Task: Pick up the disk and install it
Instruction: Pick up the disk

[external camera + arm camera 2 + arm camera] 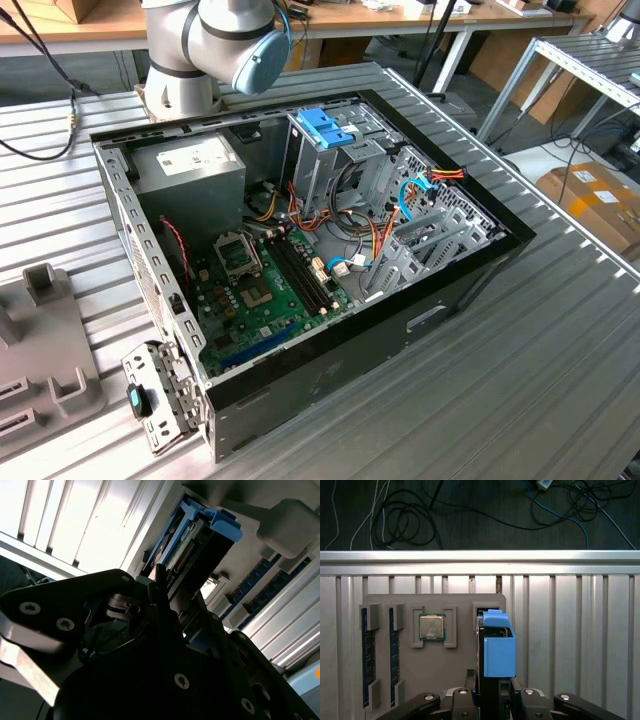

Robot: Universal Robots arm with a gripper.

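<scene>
The ribbed metal bench point(500, 400) carries an open computer case point(455, 285) lying on its side near the middle, with the arm point(215, 40) rising at the bench's far edge behind it. Inside the case, a blue latch point(322, 127) sits on top of the drive cage. A grey tray point(455, 675) lies flat near one edge of the bench; past that edge, cables point(405, 515) lie on a dark floor. In both wrist views the gripper point(492, 686) point(162, 587) is clamped on the disk point(499, 652) point(197, 540), fingers pressed to its two flat sides. The disk stands on end, blue rail outward, over a recess point(479, 611) at a corner of the tray; whether it touches the tray cannot be told. Two memory sticks point(367, 655) and a square chip point(432, 627) rest in tray pockets beside it.
</scene>
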